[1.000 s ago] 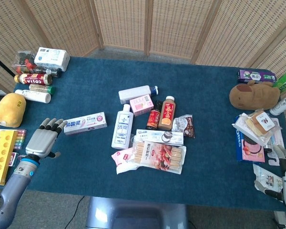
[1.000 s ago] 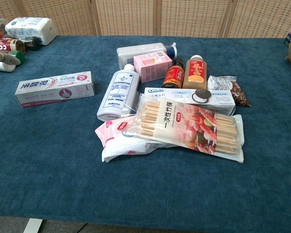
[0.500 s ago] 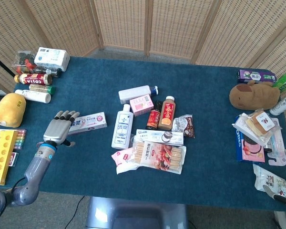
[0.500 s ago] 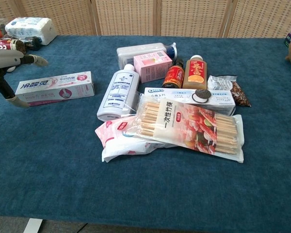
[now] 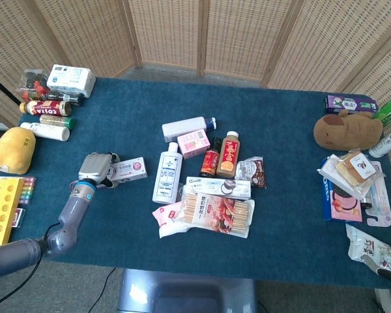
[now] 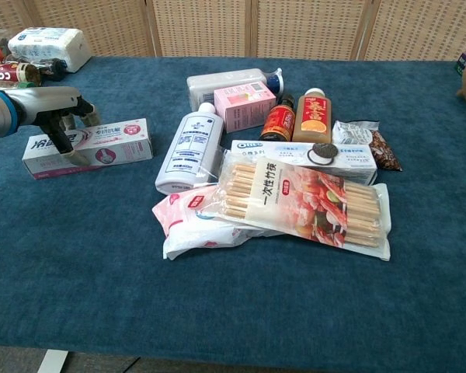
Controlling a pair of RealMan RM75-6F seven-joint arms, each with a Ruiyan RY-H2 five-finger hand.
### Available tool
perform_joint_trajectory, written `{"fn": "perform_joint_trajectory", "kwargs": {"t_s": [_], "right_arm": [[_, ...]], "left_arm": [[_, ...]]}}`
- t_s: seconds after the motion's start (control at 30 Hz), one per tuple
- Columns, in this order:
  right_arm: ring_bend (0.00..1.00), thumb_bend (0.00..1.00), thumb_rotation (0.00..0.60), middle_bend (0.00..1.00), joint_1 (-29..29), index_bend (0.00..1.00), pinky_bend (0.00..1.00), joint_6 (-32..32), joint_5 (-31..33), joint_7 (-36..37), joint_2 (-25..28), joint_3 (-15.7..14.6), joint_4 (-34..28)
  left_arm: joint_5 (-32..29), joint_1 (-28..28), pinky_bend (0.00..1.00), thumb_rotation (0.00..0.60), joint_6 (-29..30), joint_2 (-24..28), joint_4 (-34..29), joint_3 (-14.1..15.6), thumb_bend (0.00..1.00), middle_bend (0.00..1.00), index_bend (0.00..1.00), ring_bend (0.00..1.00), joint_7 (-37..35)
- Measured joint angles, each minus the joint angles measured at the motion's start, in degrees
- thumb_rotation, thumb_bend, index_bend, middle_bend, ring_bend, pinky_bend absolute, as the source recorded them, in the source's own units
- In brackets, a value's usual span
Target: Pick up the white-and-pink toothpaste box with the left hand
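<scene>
The white-and-pink toothpaste box [image 5: 130, 169] [image 6: 105, 140] lies flat on the blue tablecloth, left of the central pile. My left hand [image 5: 96, 167] [image 6: 58, 109] sits over the box's left end. Its fingers [image 6: 84, 115] curl down the far side, and the thumb [image 6: 62, 144] comes down across the near face, so the hand grips the box. The box rests on the cloth, turned slightly. The part of the box under the hand is hidden in the head view. My right hand shows only in part, at the lower right edge of the head view.
A white bottle [image 5: 167, 175] lies just right of the box, beside drinks, an Oreo box and a bamboo-stick pack [image 5: 216, 214]. Bottles and a tissue pack [image 5: 70, 79] stand at the back left. A yellow plush [image 5: 12, 150] and a yellow tray [image 5: 3, 212] lie left.
My left hand moved right, from beside the box onto its left end, and its fingers curled around it. The box turned slightly. My right hand barely moved.
</scene>
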Motion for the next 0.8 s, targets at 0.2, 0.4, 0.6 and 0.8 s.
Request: {"fn": "perform_joint_trajectory", "kwargs": {"t_s": [0.2,0.4,0.6,0.8], "right_arm": [[0.00,0.04,0.600,0.00,-0.22,0.00,0.00,0.46,-0.31,0.94,0.13,0.23,-0.01],[0.00,0.04,0.600,0.00,0.11,0.00,0.00,-0.58,-0.41,2.39,-0.63,0.25,1.37],[0.00,0.04,0.600,0.00,1.09,0.00,0.00,-2.77,-0.21,4.87,-2.50,0.29,4.23],[0.00,0.04,0.600,0.00,2.31,0.00,0.00,-4.95,-0.22,6.59,-4.81,0.30,6.65]], "left_arm": [[-0.11,-0.15,0.66,0.600,1.14,-0.88,0.67,-1.00,0.37,0.65,0.67,0.81,-2.05],[3.87,2.61,0.66,0.600,4.32,2.09,-4.97,-2.32,0.37,0.65,0.66,0.81,-7.57],[14.13,7.72,0.64,0.600,12.05,7.34,-15.84,-3.34,0.35,0.63,0.64,0.79,-14.91],[24.81,12.58,0.63,0.600,21.23,13.93,-26.62,-4.84,0.35,0.62,0.64,0.78,-20.34]]}}
